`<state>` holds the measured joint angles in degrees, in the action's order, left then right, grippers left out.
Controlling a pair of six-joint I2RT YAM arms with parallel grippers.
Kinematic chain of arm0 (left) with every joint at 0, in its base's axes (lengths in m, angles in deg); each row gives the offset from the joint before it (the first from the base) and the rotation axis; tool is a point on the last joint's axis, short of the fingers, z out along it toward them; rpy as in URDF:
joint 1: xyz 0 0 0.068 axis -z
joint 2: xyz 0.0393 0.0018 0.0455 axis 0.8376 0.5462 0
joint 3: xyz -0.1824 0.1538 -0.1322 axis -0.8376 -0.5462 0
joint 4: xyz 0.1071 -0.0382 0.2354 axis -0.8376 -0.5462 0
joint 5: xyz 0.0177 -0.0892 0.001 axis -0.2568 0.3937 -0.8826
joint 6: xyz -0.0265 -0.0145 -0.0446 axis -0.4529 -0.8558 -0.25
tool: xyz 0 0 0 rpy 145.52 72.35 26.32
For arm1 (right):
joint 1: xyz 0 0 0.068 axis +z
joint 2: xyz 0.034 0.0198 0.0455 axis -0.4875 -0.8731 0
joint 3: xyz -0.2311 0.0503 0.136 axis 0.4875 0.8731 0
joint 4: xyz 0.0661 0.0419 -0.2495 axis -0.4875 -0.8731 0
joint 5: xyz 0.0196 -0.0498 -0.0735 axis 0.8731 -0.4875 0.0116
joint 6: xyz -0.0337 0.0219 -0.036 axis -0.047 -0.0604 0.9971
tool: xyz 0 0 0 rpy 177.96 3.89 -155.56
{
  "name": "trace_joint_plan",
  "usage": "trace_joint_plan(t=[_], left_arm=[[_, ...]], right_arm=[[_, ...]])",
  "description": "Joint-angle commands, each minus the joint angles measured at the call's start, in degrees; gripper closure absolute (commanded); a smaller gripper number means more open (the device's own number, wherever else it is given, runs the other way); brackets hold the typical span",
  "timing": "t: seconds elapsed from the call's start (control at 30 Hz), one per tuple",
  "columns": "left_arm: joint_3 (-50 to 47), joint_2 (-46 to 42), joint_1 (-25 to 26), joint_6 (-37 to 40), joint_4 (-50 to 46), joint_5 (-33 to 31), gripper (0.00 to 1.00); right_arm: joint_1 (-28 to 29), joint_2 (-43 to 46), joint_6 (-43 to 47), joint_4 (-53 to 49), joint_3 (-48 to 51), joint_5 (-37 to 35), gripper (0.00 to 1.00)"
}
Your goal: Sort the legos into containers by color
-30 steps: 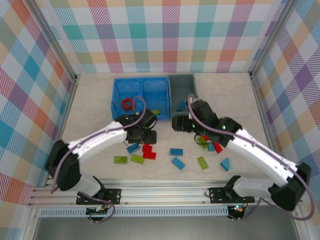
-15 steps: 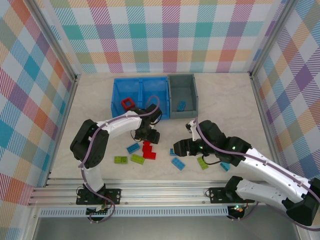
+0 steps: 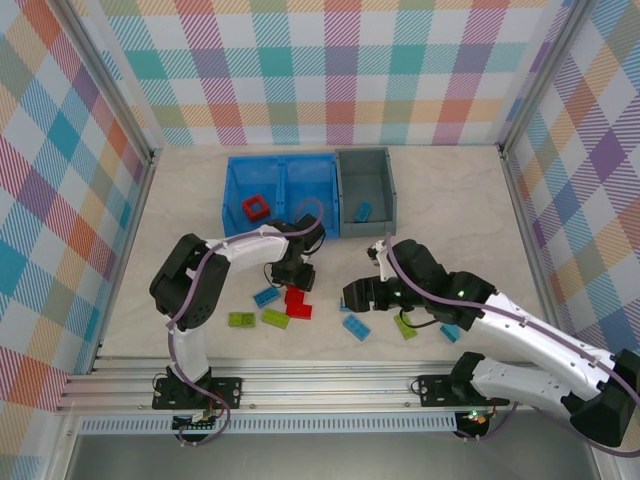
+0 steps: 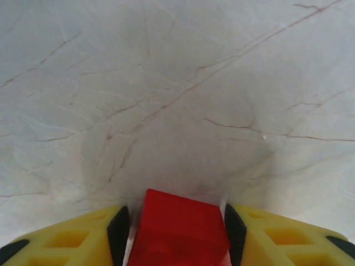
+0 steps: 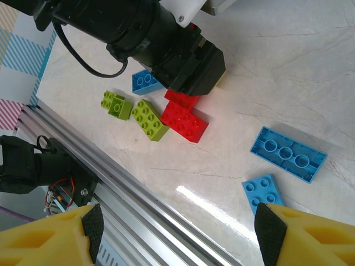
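Red brick (image 4: 178, 235) between closing left gripper (image 4: 176, 223) fingers; to be lifted vertically, carried to blue bin (image 3: 232, 172) compartment holding red frame (image 3: 256, 207). Right gripper (image 5: 180, 230) fingers apart.

Two containers stand at the far side of the counter (image 3: 450, 200): one blue bin (image 3: 262, 168) with two compartments and one grey bin (image 3: 388, 190) with a single compartment, so three compartments in all.

Red: one hollow red frame (image 3: 257, 208) in the blue bin's left compartment, and one red cluster (image 3: 297, 301) on the counter. The cluster looks like two bricks, though I cannot tell for sure.

Green: three on the counter. One green brick (image 3: 241, 319) lies near left, a second (image 3: 275, 318) is beside it, and a third (image 3: 405, 325) is right of middle.

Blue: five. One blue brick (image 3: 363, 210) is in the grey bin and four are on the counter: left (image 3: 265, 296), middle (image 3: 357, 327), right (image 3: 448, 333), and a small one (image 5: 263, 191).
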<state>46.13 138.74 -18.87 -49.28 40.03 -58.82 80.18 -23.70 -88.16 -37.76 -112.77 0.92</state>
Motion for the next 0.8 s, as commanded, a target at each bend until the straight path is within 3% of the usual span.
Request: trace_joint_plan(t=[0.0,0.17,0.37,0.57,0.77], left_arm=[[-0.9,0.0,-0.5,0.2,1.7,-0.7,0.56],[-1.2,-1.0,-0.2,-0.4,2.2,-1.9,0.69],[2.3,-9.9,-1.0,-1.9,-3.1,-8.3,0.71],[8.9,-13.9,-7.1,-1.0,-7.3,-10.3,0.71],[14.4,-8.0,-14.9,0.3,-5.7,-10.3,0.71]], right_arm=[[0.5,0.0,-0.9,2.2,0.2,1.1,0.27],[0.8,-0.6,-0.6,5.0,1.6,4.0,0.29],[2.2,-2.6,3.1,10.9,0.0,9.2,0.3],[3.9,-9.8,5.6,13.5,-5.2,4.4,0.31],[5.2,-15.8,6.3,18.3,-8.9,-2.4,0.32]])
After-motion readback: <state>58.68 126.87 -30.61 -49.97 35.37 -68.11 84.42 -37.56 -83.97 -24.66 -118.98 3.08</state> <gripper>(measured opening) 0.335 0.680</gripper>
